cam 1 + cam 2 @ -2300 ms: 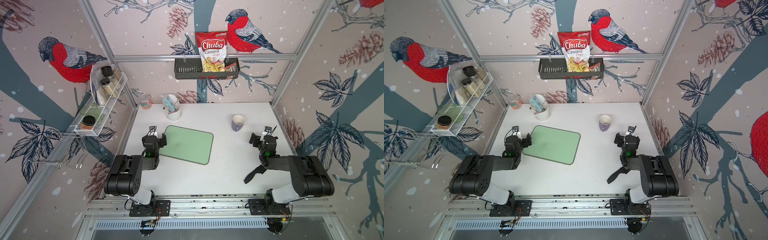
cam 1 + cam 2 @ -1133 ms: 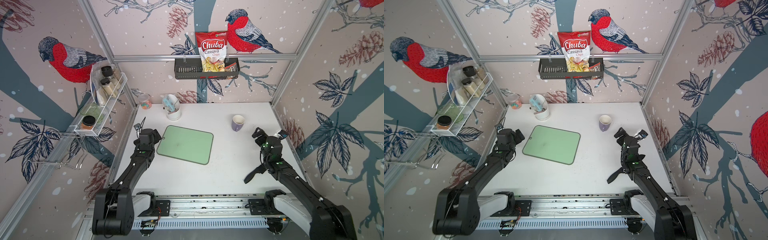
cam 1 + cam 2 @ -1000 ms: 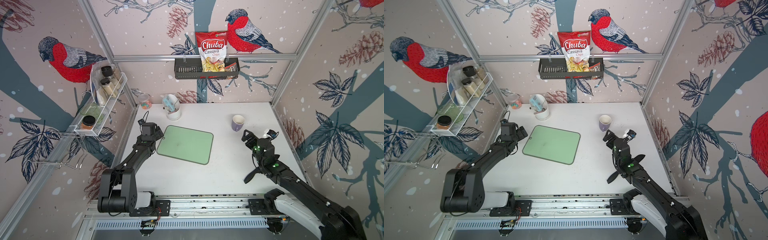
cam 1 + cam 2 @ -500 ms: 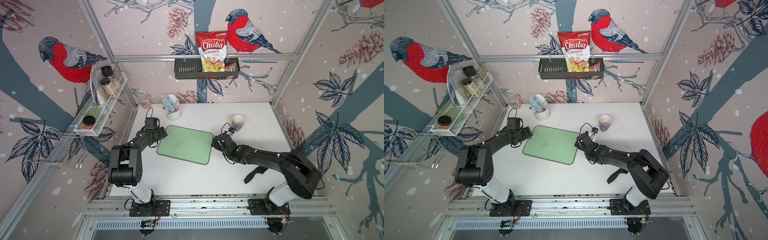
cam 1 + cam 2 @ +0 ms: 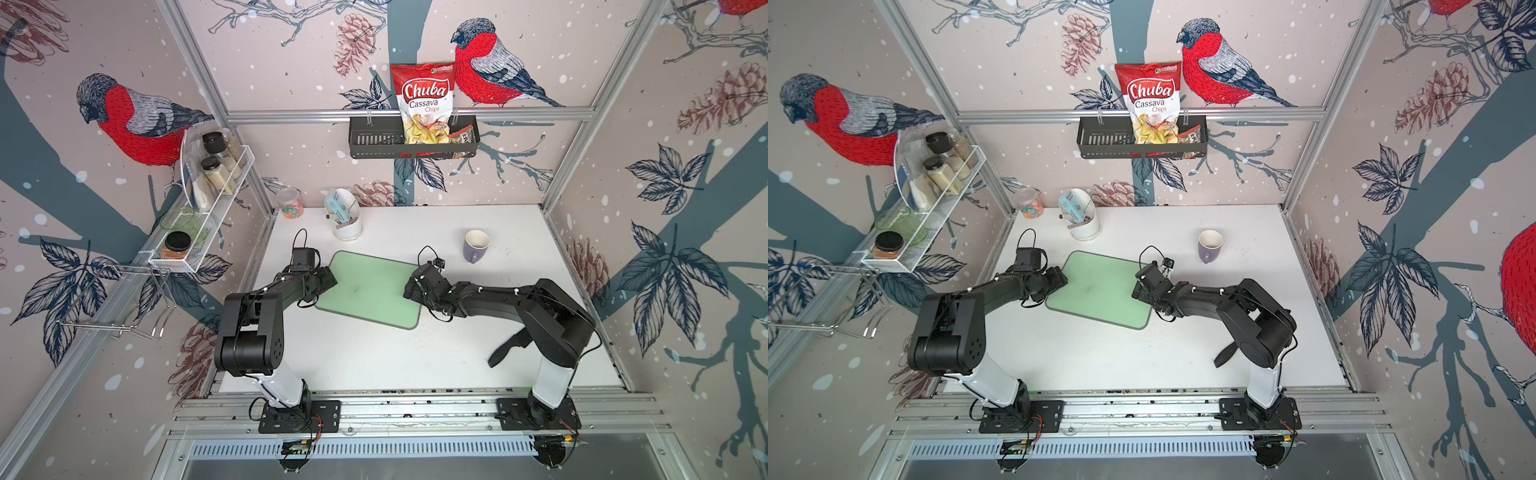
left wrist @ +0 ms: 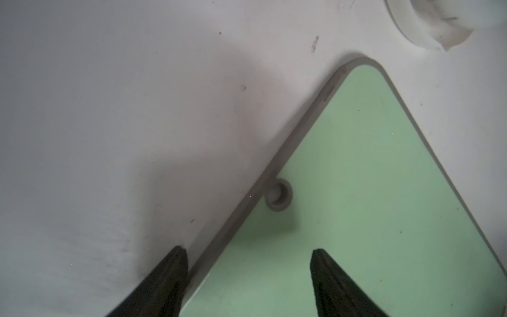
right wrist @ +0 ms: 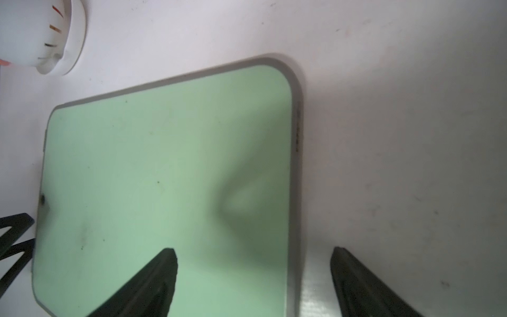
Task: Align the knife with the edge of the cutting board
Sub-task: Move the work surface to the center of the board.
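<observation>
Across both top views, you had the knife (image 5: 505, 351) lying on the counter (image 5: 374, 361) half under the right arm (image 5: 552, 316), well apart from the cutting board (image 5: 370, 291); a swinging elbow might have swept it. Left wrist: left jaws stood apart, straddling the board's short edge near the hole (image 6: 278, 197). Right wrist: right jaws gaped over the opposite edge; closing either pair would likely have skewed the board.
</observation>
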Motion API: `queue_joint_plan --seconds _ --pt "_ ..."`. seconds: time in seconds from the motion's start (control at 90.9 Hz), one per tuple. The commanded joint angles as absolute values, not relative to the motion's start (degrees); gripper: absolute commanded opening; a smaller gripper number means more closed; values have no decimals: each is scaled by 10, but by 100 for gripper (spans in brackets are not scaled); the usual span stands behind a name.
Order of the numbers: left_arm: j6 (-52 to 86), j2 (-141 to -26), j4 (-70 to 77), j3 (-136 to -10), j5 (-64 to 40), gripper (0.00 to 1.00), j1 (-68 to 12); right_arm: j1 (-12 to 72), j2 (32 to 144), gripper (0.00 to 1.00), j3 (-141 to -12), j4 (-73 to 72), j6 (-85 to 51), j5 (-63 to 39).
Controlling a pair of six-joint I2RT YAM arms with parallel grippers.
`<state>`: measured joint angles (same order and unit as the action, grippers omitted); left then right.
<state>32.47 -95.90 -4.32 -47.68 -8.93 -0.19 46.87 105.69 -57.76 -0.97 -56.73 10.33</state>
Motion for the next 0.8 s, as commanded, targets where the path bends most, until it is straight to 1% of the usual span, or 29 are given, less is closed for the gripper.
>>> queue_joint_plan --seconds 0.0,0.253,0.374,0.528,0.638,0.792 --pt "355 -981 -39 -468 -188 69 -35 425 1070 89 -574 23 -567 48" --pt "394 -1019 36 -460 -206 67 -132 311 1094 86 -598 50 -514 -5" --pt "391 -1022 35 -455 -186 67 -164 281 1106 85 -609 60 -497 -25" --pt "388 -1014 41 -431 -187 67 -176 263 1110 85 -611 75 -481 -12" --pt "377 -984 31 -407 -163 67 -176 262 1110 85 -614 77 -467 -16" --pt "366 -970 12 -402 -153 67 -176 244 1104 86 -613 88 -449 15"
